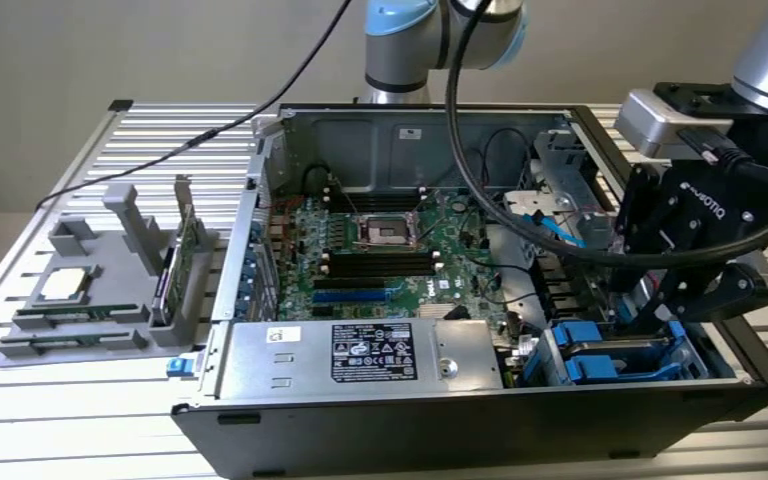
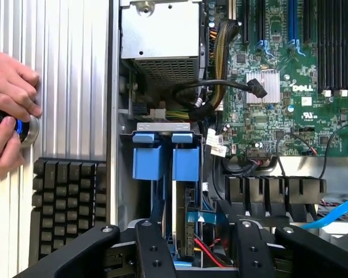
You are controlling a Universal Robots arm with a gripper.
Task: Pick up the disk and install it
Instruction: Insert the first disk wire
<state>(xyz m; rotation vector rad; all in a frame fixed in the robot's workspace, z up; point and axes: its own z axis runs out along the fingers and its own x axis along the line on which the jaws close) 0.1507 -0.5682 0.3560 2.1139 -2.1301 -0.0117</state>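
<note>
The disk (image 2: 185, 211) stands on edge in the drive bay at the front right corner of the open computer case (image 1: 491, 420). Its blue carrier tab (image 2: 185, 163) sits beside a second blue tab (image 2: 148, 163). In the exterior view the blue-framed bay (image 1: 614, 355) lies just under my gripper (image 1: 654, 318). In the wrist view my gripper (image 2: 200, 249) straddles the disk. One black finger (image 2: 153, 249) is close against the blue rail. The other finger (image 2: 249, 249) stands well apart from the disk, with wires in the gap. The jaws are open.
A silver power supply box (image 1: 357, 355) fills the case's front left, with the green motherboard (image 1: 384, 250) behind it. A grey fixture (image 1: 104, 290) sits at the exterior view's left. A person's hand (image 2: 8, 104) rests on a blue-lit button (image 2: 26, 128) beside a black keyboard (image 2: 69, 202).
</note>
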